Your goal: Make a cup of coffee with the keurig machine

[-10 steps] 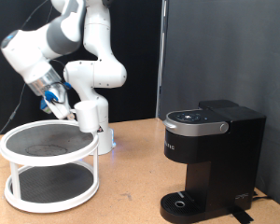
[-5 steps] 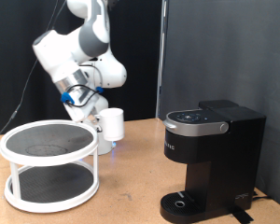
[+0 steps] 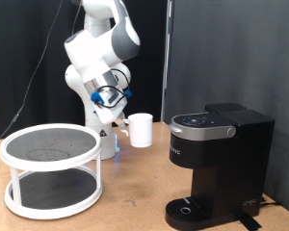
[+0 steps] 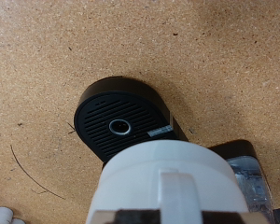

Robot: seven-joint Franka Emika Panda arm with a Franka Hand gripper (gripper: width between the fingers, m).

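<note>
The small white cup (image 3: pixel 140 129) hangs in the air, held from its side by my gripper (image 3: pixel 124 119), which is shut on it. It is just to the exterior view's left of the keurig machine (image 3: pixel 218 159), about level with the machine's silver-rimmed top panel (image 3: pixel 203 123). The machine's lid is down and its round drip base (image 3: pixel 191 209) is bare. In the wrist view the cup (image 4: pixel 168 187) fills the near edge, with the black drip base (image 4: pixel 119 119) on the wooden table beyond it. The dark fingertips show along the bottom edge there, in front of the cup.
A white two-tier round rack (image 3: pixel 50 168) with dark mesh shelves stands at the exterior view's left. The robot's white base (image 3: pixel 104 144) stands behind it. The tabletop (image 3: pixel 135 202) is brown board. A dark curtain hangs behind.
The arm has swung to the exterior view's right, carrying the cup from beside the rack to a spot close to the machine's left side.
</note>
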